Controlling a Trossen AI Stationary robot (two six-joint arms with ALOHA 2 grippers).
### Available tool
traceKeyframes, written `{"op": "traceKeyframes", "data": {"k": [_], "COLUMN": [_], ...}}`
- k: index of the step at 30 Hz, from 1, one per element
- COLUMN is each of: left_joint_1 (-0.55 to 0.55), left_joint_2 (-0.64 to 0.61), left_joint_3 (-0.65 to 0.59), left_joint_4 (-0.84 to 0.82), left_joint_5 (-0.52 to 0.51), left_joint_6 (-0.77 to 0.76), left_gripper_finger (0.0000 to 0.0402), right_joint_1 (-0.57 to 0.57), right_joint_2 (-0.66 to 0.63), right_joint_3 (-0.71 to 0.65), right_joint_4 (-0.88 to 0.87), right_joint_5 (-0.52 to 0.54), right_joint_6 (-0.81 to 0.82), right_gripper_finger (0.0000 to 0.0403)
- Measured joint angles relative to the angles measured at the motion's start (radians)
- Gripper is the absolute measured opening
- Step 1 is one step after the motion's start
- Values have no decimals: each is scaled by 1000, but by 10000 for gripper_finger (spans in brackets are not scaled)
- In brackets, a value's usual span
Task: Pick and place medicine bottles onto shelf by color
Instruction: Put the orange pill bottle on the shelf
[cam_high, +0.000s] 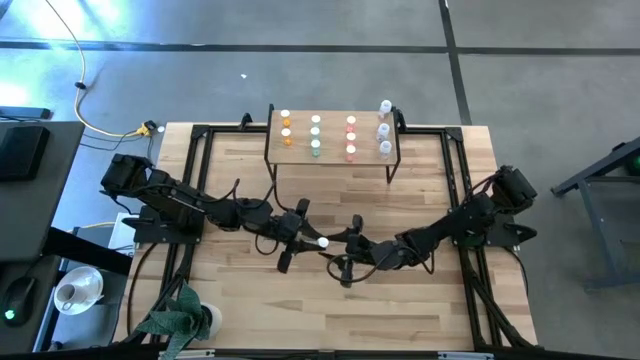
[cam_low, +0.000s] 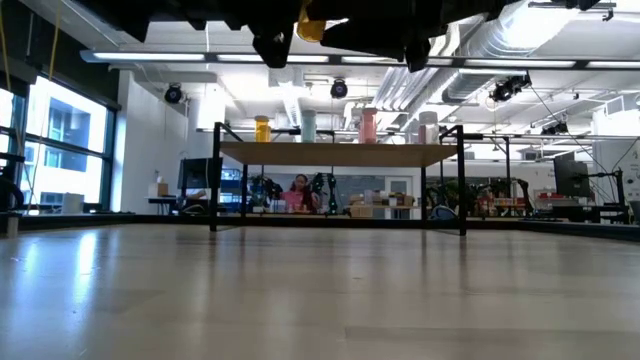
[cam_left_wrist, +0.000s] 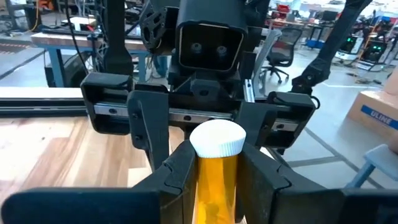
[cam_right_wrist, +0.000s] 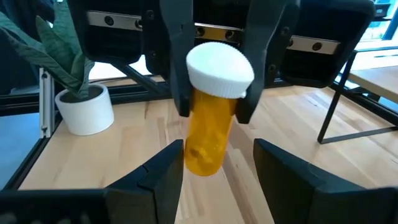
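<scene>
An orange medicine bottle (cam_left_wrist: 217, 186) with a white cap (cam_right_wrist: 221, 68) hangs high over the middle of the table, and my left gripper (cam_high: 305, 238) is shut on it. My right gripper (cam_high: 345, 250) faces it from the table's right, open. Its fingers (cam_right_wrist: 165, 177) stand on either side of the bottle's lower part with gaps showing. The shelf (cam_high: 333, 135) stands on thin black legs at the table's far edge. It carries rows of bottles standing upright: orange (cam_high: 286, 128), green (cam_high: 315, 140), pink (cam_high: 351, 138) and clear (cam_high: 385, 130). My left gripper pinches the bottle's orange body just below the cap (cam_left_wrist: 216, 163) between its two fingers (cam_left_wrist: 177, 174). The fingers come nearly level from the table's left. The bottle stands roughly upright, slightly tilted, cap up, well clear of the table (cam_low: 312, 28).
A potted plant (cam_high: 180, 320) in a white pot (cam_right_wrist: 84, 106) stands at the near left corner. Black frame rails (cam_high: 195, 190) run along the table's sides. Bare wood lies between the grippers and the shelf. A person (cam_low: 298, 190) sits far off in the room.
</scene>
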Motion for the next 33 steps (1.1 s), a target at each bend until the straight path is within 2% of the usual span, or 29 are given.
{"op": "traceKeyframes", "data": {"k": [4, 9, 15, 25, 33], "left_joint_1": [1, 1, 0, 1, 1], "left_joint_2": [0, 0, 0, 0, 0], "left_joint_3": [0, 0, 0, 0, 0], "left_joint_4": [0, 1, 0, -4, -38], "left_joint_5": [-3, -7, -17, -17, -17], "left_joint_6": [0, 1, 19, -2, 25], "left_gripper_finger": [83, 83, 83, 87, 133], "right_joint_1": [-14, -32, -36, -36, -36], "right_joint_2": [0, 0, 0, 0, 2], "right_joint_3": [0, 0, 0, 0, 0], "right_joint_4": [3, 12, 13, 13, 15], "right_joint_5": [-5, -77, -82, -85, -85], "right_joint_6": [-4, -19, -23, -18, -20], "right_gripper_finger": [173, 122, 76, 76, 76]}}
